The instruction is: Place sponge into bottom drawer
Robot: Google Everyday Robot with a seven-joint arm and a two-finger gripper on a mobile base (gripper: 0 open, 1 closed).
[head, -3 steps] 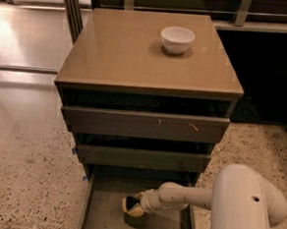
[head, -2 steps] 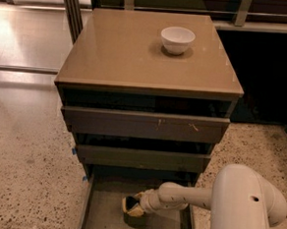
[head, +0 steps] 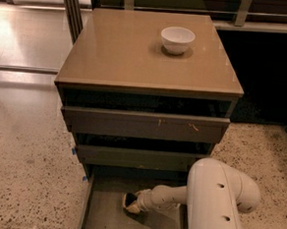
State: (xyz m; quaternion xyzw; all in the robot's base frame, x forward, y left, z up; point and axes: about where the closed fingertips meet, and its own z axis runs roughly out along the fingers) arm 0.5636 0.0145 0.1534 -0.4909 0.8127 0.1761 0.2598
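The bottom drawer (head: 102,217) is pulled out at the foot of the cabinet, and its flat grey floor shows. My gripper (head: 130,203) reaches into it from the right, on the white arm (head: 211,200), and sits low over the drawer floor. A small dark-and-yellow patch at the gripper's tip looks like the sponge (head: 127,200). I cannot tell it apart from the yellow gripper pads, or whether it rests on the floor.
A white bowl (head: 177,39) stands on the tan cabinet top (head: 123,56). The two upper drawers (head: 142,125) are slightly ajar. Speckled floor lies left and right of the cabinet. The arm's big white link fills the lower right.
The gripper has shifted at most slightly inside the bottom drawer; the arm's big white link has moved left.
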